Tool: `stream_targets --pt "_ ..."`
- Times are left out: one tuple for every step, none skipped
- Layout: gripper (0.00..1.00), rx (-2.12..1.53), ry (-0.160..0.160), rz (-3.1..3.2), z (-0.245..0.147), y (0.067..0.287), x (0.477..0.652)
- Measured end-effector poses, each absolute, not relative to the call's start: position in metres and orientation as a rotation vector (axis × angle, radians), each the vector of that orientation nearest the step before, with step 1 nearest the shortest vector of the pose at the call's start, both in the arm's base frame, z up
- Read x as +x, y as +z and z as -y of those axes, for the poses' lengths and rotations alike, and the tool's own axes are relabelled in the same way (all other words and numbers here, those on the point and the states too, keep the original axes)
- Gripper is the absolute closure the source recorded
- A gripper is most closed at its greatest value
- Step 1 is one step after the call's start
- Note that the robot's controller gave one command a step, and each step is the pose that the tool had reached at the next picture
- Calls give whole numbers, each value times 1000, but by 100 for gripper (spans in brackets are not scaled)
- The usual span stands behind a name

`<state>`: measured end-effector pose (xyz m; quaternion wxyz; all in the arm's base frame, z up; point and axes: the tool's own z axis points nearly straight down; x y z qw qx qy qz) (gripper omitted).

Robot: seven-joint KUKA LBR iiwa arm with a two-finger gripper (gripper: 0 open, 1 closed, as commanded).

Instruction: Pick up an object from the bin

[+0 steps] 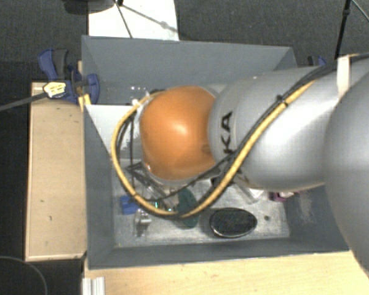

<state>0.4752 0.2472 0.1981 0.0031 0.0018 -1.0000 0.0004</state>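
Note:
My gripper [152,189] sits low in the left half of the bin, just under the orange dome, and most of it is hidden. A dark green rounded thing [186,203] lies right beside it, partly behind a yellow cable. A small blue piece [128,205] is at its left, near the bin's left wall. A small grey metal piece [141,225] lies in front of it by the near wall. A black oval thing [232,222] rests flat on the floor to the right of the gripper.
The arm and its orange dome cover the middle and right of the bin. A small purple thing [281,196] peeks out under the arm at the right. The bin's sloping walls stand close on the left and front.

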Motion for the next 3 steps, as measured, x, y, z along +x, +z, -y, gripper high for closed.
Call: stream_targets --pt "0 -46 -2 3144 -220 68 519" --pt "100 -54 -6 3148 -222 72 520" --pt "100 397 -3 3128 -203 279 536"
